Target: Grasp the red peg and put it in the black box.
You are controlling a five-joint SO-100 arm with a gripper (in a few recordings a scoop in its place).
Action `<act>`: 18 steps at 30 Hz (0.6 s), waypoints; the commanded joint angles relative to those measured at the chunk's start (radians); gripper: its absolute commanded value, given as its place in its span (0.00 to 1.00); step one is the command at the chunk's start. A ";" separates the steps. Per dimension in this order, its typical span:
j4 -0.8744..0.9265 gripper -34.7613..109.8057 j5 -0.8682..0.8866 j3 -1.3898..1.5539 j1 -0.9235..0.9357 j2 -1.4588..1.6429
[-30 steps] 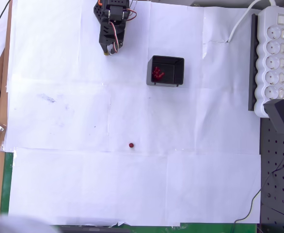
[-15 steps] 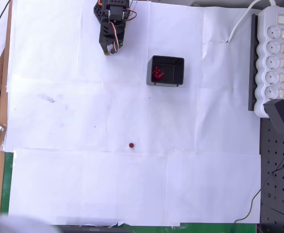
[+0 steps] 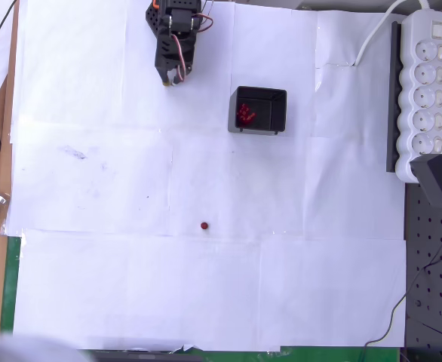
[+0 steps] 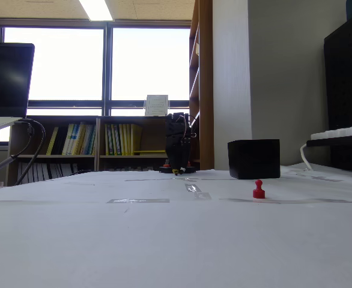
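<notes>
A tiny red peg stands alone on the white paper near the middle of the overhead view; from table height it shows as a small upright pin. The black box sits further up the sheet with a cluster of red pegs inside, and its dark wall rises behind the lone peg in the fixed view. My gripper is folded in at the top of the overhead view, left of the box and far from the peg. Its fingers look closed together with nothing between them.
A long white power strip with a black adapter lies along the right edge. White paper sheets cover the table. A dark pegboard borders the lower right. Bookshelves stand far behind in the fixed view.
</notes>
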 commanded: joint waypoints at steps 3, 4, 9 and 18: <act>-0.069 0.24 -0.176 -0.021 0.089 -0.084; -0.078 0.24 -0.199 0.009 0.089 -0.084; -0.058 0.24 -0.233 0.187 0.002 -0.086; 0.100 0.24 -0.172 0.635 -0.169 0.176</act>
